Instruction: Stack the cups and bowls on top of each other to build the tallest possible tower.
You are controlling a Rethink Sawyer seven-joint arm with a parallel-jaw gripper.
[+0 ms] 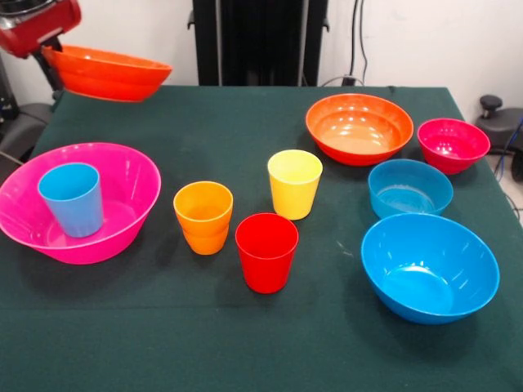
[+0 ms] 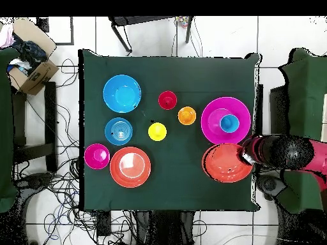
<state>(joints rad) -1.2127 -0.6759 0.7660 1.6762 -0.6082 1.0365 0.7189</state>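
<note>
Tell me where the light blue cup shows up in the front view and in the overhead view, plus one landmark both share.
Front view: the light blue cup stands upright inside the large pink bowl at the picture's left.
Overhead view: the cup is the blue circle inside the pink bowl, right of centre.
Shared landmark: the yellow cup near the table's middle.

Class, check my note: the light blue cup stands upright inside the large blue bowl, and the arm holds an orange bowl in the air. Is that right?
Not quite. The light blue cup stands upright inside the large pink bowl, not the blue one, as the front view shows. The arm does hold an orange bowl aloft.
</note>
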